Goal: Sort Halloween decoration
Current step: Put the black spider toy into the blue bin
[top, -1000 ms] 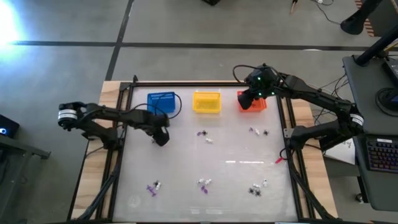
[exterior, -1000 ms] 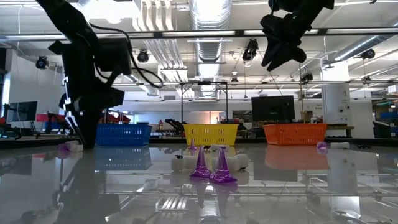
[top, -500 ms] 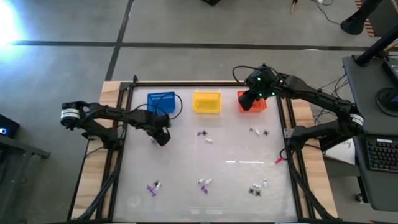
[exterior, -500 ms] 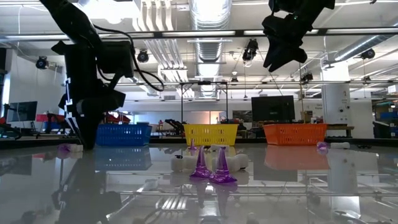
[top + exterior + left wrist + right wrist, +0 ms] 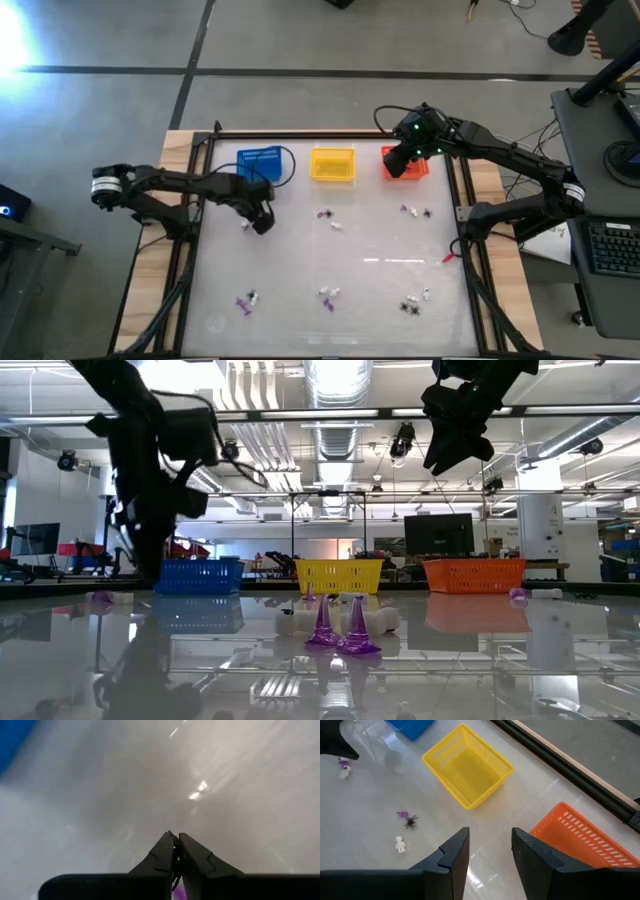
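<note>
Tiny white, purple and black Halloween trinkets lie in small groups on the glossy table: near the middle (image 5: 327, 216), at the right (image 5: 415, 211), and along the near side (image 5: 247, 300) (image 5: 328, 295) (image 5: 415, 303). My left gripper (image 5: 262, 224) points down in front of the blue basket (image 5: 260, 165), a little above the table, shut on a thin black trinket (image 5: 175, 866). A purple trinket (image 5: 342, 764) and a white one (image 5: 344, 774) lie beside it. My right gripper (image 5: 490, 845) hangs open, high up by the orange-red basket (image 5: 412, 168). My left gripper pinches a thin black bit of a trinket (image 5: 175, 866) between its two shut fingers (image 5: 161, 857), coming from above and pointing down. Only a dark wisp shows in the slit between them. The rest of the trinket is hidden by the fingers.
Three mesh baskets stand in a row along the far edge: blue, yellow (image 5: 333, 163) and orange-red. A dark frame (image 5: 200, 250) borders the table. Open table surface lies between the trinket groups.
My left gripper has risen a little off the table top, staying in front of the blue basket. The purple and white trinkets beside it have stayed where they were.
</note>
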